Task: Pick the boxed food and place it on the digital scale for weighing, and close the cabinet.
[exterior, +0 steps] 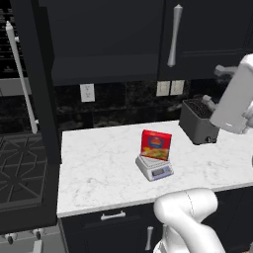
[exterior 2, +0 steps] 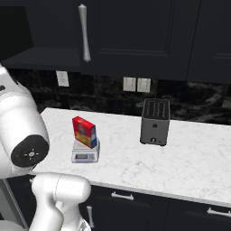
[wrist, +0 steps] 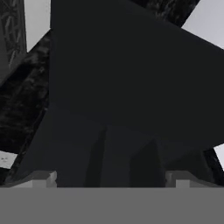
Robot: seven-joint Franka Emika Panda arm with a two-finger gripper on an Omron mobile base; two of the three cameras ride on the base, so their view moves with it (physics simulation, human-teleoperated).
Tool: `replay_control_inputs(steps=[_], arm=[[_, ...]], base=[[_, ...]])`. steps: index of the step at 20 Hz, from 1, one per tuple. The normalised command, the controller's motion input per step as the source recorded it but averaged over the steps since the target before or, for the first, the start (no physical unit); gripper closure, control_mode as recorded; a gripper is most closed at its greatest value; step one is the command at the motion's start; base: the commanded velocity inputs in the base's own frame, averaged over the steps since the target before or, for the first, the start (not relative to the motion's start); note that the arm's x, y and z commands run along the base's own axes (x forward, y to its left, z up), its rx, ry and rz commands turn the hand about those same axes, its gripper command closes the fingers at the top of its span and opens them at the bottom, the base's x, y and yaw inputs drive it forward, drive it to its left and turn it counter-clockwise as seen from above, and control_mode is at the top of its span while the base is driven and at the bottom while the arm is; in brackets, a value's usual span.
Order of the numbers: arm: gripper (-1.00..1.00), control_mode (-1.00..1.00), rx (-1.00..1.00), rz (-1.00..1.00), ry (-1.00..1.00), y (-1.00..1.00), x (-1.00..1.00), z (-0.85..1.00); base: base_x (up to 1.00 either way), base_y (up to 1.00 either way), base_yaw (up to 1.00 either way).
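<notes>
Boxed food: the red carton (exterior: 156,145) stands upright on the digital scale (exterior: 154,168), so you can count the weighing step as done.
Digital scale: it sits mid-counter on the white marble worktop (exterior: 99,163), display facing the near edge, well left of the black toaster (exterior: 197,121).
Cabinet: the upper wall cabinet (exterior: 104,39) is your remaining job. Its left door (exterior: 37,84) stands swung out toward you, seen edge-on at the left end of the counter, its long silver bar handle (exterior: 21,74) on the outer side. The right door, with its own handle (exterior: 173,35), looks shut.
Gripper: the fingers (wrist: 43,178) are spread wide with nothing between them. In the hand view they face a dark flat panel, apparently cabinet surface, though you cannot tell which face.
Arm: it is raised high on the right, well apart from the open door.
Step in hand: closing the cabinet, by my reading.
Next move: bring the hand across to the left, behind the outer face of the open door, then push it toward the cabinet front. Keep the elbow above the carton so you don't knock it off the scale.
</notes>
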Motion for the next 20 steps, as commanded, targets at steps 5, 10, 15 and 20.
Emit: replay_control_inputs(steps=[5, 10, 15, 20], arm=[[-1.0, -1.0, 0.01, -0.03, -0.24, 1.0, -0.77, -0.79], [-1.0, -1.0, 0.01, -0.13, -0.26, 1.0, -0.46, -0.89], [-1.0, -1.0, 0.08, -0.18, -0.26, 1.0, -0.14, -1.0], [-1.0, -1.0, 0.26, -0.15, -0.5, 1.0, -0.19, -0.84]], base=[[0.0, 0.0, 0.0], [0.0, 0.0, 0.0], [0.0, 0.0, 0.0], [0.0, 0.0, 0.0]])
